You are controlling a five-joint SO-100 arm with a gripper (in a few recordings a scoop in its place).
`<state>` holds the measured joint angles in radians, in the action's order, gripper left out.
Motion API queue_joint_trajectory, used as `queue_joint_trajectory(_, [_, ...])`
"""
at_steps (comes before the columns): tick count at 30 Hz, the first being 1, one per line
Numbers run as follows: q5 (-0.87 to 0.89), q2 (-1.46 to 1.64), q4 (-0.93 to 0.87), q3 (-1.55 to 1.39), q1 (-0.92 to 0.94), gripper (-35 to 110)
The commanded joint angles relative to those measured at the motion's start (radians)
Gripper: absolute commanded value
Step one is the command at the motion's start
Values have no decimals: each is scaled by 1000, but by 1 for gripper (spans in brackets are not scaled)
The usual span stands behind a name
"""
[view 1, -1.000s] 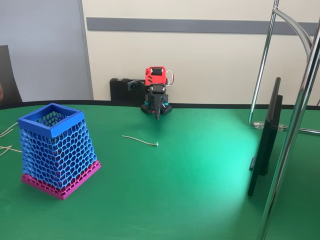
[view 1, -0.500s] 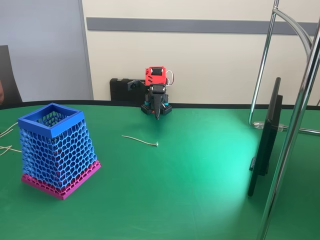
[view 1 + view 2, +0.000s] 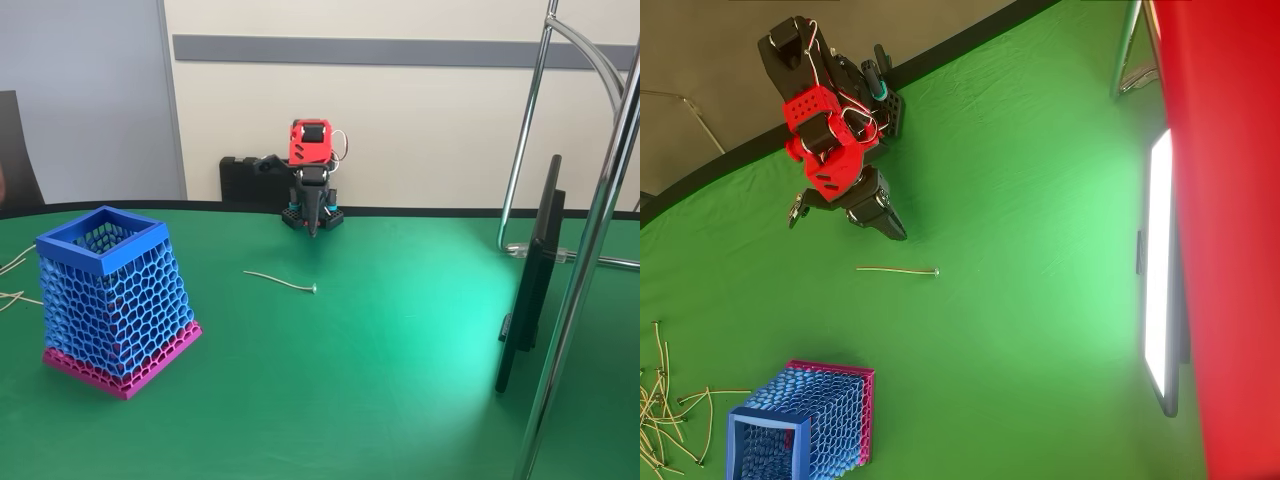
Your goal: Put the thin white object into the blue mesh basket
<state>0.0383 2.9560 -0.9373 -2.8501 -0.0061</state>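
- At the left of the fixed view we see the blue mesh basket (image 3: 112, 298) standing upright on the green counter (image 3: 380, 380), its square rim open upward. Pale loose strands (image 3: 12, 280) lie just beyond it at the left edge.
- Right of the basket, and well apart from it, the thin white object (image 3: 281, 282) lies flat on the counter, its tiny knob at the right end. In the overhead view it (image 3: 898, 270) sits alone on bare green.
- Further right and at the far edge, the arm has lifted slightly compared with half a second ago: its red housing (image 3: 310, 141) stands higher, but the end effector (image 3: 312, 226) has stayed at about the same height. We judge this as the start of the reach, with nothing grasped yet.
- The end effector (image 3: 895, 229) looks narrow, its jaws together and empty, pointing down toward the counter. The white object lies near it, on the nearer side, untouched.
- At the far right stand a dark screen (image 3: 530, 290) and chrome stand tubes (image 3: 580, 300).
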Motion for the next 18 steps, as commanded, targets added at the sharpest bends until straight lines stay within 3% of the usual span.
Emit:
queue_joint_trajectory(1, [48, -118, 29, 87, 31, 1])
queue_joint_trajectory(18, [225, -755, 86, 440, 41, 1])
